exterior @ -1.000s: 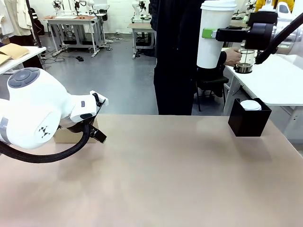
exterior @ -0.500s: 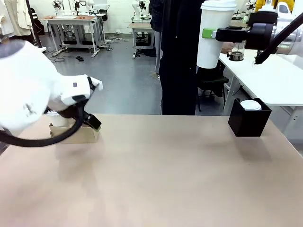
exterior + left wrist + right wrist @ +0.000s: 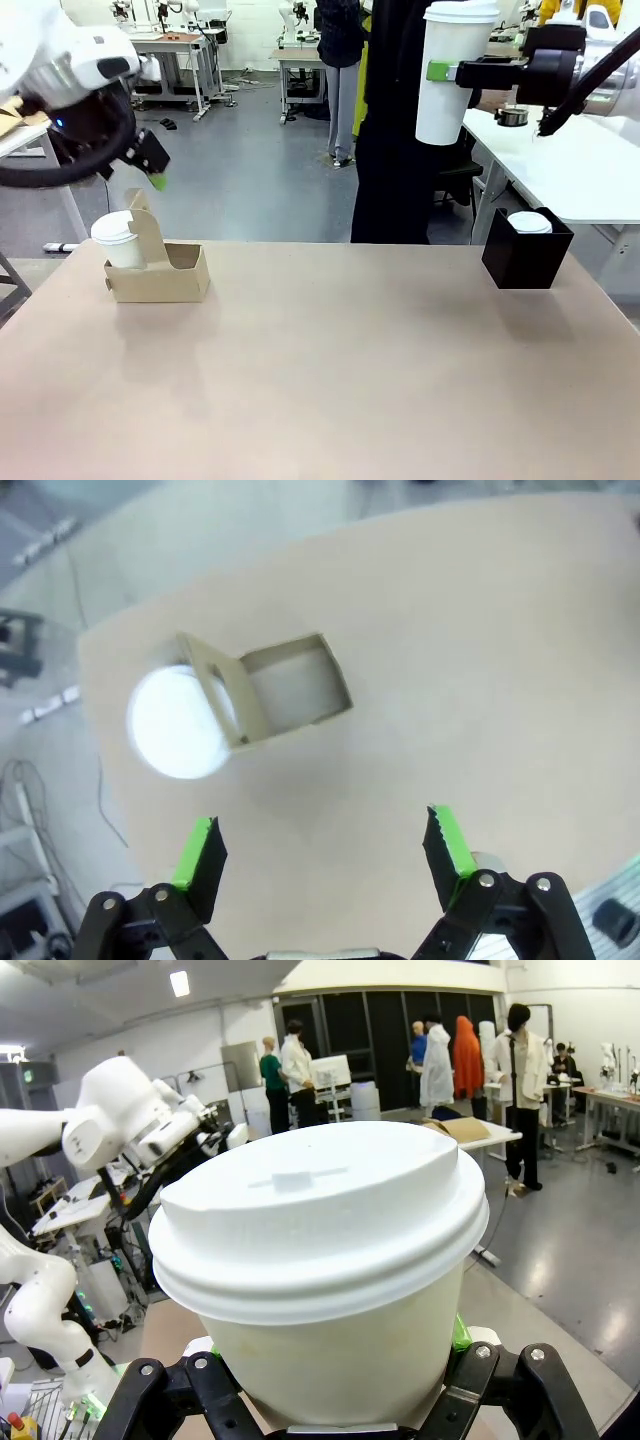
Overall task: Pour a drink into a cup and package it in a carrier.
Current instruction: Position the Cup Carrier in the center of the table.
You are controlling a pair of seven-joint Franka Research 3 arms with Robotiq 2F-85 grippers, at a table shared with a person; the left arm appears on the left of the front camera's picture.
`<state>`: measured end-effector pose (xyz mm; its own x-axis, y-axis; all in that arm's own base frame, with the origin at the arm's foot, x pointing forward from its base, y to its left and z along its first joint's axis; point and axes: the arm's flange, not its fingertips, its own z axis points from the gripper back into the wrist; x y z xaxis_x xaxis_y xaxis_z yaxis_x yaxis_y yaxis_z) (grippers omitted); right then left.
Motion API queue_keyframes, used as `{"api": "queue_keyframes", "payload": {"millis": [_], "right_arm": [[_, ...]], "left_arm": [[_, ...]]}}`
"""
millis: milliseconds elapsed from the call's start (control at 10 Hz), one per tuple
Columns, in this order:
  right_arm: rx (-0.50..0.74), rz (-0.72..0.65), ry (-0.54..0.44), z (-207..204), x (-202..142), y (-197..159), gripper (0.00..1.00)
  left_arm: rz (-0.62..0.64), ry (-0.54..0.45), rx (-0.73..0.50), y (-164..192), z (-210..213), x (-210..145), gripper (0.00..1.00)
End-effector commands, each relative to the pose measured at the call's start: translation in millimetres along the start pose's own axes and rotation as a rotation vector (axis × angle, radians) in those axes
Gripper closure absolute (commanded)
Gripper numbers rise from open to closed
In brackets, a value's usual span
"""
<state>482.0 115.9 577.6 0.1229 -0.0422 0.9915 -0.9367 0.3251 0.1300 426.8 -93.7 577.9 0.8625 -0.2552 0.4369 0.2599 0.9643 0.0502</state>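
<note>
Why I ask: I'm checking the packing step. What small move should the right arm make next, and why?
Probably swing the tall lidded cup left and down toward the carrier, whose one slot is free: the right gripper is shut on that cup high at the right, a smaller lidded cup fills the other slot, and the open left gripper hangs above.

On table [image 3: 350, 380] far right: black square box [image 3: 520, 265], white cup lids [image 3: 528, 222] inside; person [image 3: 395, 150] in dark clothes behind.
</note>
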Motion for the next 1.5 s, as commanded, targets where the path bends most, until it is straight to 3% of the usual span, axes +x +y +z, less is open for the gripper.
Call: {"api": "queue_keyframes", "payload": {"millis": [0, 300, 800, 900, 1000, 1100, 1300, 1400], "right_arm": [[-0.011, 0.02, -0.01, -2.7, 4.7, -0.4, 0.19], [-0.011, 0.02, -0.01, -2.7, 4.7, -0.4, 0.19], [-0.011, 0.02, -0.01, -2.7, 4.7, -0.4, 0.19], [-0.011, 0.02, -0.01, -2.7, 4.7, -0.4, 0.19], [-0.011, 0.02, -0.01, -2.7, 4.7, -0.4, 0.19], [-0.011, 0.02, -0.01, -2.7, 4.7, -0.4, 0.19], [-0.011, 0.02, -0.01, -2.7, 4.7, -0.4, 0.19], [-0.011, 0.02, -0.01, -2.7, 4.7, -0.4, 0.19]], "left_arm": [[0.118, 0.027, 0.032, 14.0, -15.5, 27.8, 0.0], [0.235, 0.076, 0.049, 58.3, -53.3, 52.0, 0.0], [0.238, 0.142, 0.059, 57.3, -98.4, 53.5, 0.0], [0.234, 0.147, 0.065, 55.9, -103.3, 51.7, 0.54], [0.223, 0.153, 0.053, 52.8, -106.0, 51.3, 0.6], [0.207, 0.151, 0.056, 48.3, -105.3, 51.3, 1.0], [0.204, 0.152, 0.055, 47.2, -105.6, 53.4, 1.0], [0.206, 0.157, 0.051, 48.0, -109.1, 52.2, 0.86]]}}
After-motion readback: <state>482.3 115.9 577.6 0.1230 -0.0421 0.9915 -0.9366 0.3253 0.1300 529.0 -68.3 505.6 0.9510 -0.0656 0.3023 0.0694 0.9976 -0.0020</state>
